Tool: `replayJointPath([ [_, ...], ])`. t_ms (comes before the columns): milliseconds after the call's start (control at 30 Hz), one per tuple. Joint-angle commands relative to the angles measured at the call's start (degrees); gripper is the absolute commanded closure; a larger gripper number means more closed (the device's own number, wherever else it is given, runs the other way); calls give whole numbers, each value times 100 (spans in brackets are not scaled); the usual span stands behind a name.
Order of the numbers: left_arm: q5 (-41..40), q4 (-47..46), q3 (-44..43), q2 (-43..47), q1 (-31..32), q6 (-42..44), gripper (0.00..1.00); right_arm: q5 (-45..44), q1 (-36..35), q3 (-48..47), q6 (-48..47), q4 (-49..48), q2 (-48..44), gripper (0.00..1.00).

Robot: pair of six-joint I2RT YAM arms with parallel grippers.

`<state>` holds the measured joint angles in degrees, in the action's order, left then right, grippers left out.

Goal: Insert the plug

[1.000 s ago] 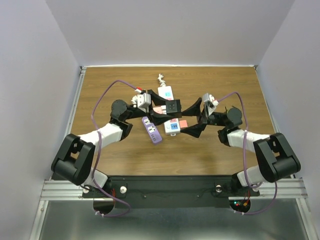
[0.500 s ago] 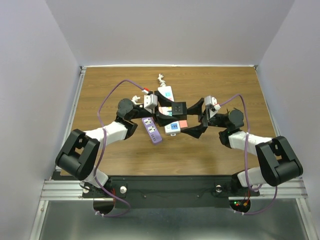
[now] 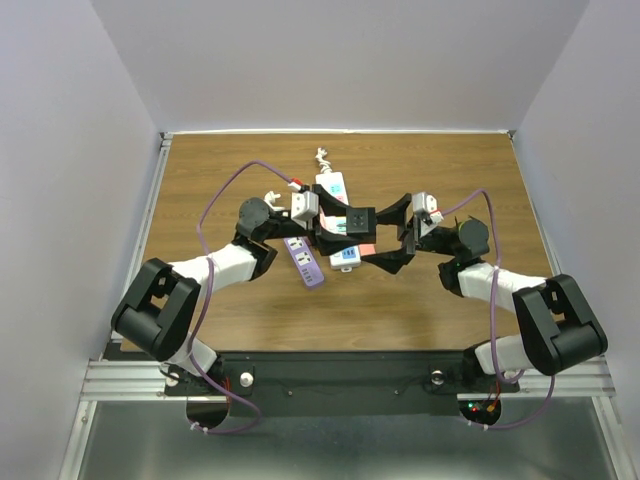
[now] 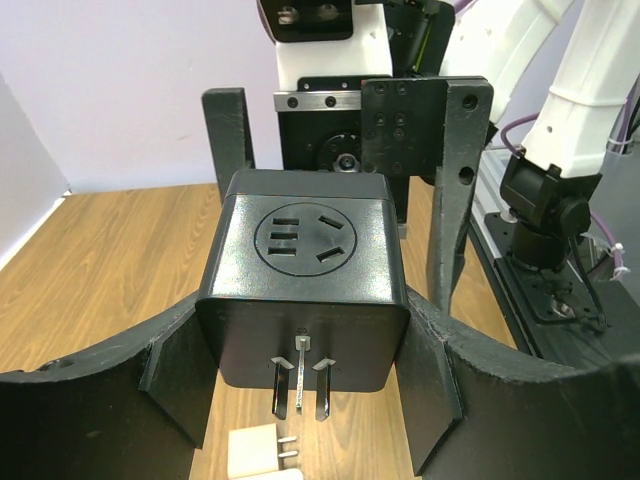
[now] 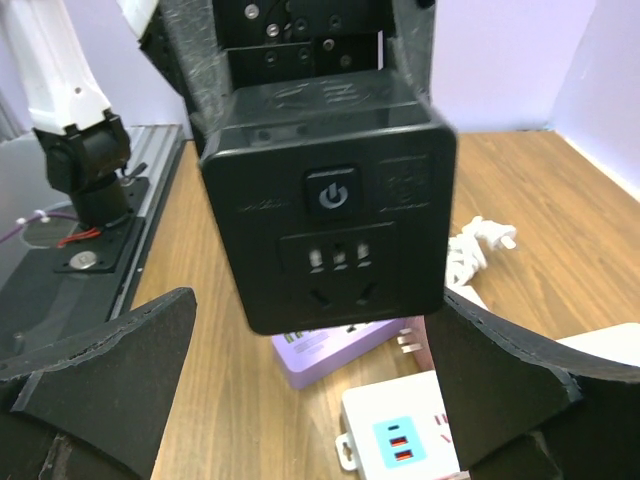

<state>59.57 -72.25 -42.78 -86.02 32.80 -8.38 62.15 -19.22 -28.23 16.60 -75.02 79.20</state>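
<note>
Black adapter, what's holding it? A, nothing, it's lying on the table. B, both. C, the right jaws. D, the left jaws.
D: the left jaws clamp both sides of the adapter, while the right jaws stand wide with gaps on either side.

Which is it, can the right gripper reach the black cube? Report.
Probably yes: the right gripper is open, the cube just ahead between its fingers, nothing in the way. The left gripper holds it.
</note>
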Motion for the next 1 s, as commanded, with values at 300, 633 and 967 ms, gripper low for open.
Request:
replayJointPath([
  [300, 37, -53, -11, 226, 139, 320, 100, -370, -46, -69, -491, -1920, -238, 0],
  [633, 81, 62, -10, 208, 210, 425, 100, -362, -46, -25, -588, -1920, -291, 5],
  [967, -366, 956, -318, 111, 227, 794, 87, -501, -38, -16, -544, -1919, -247, 100],
])
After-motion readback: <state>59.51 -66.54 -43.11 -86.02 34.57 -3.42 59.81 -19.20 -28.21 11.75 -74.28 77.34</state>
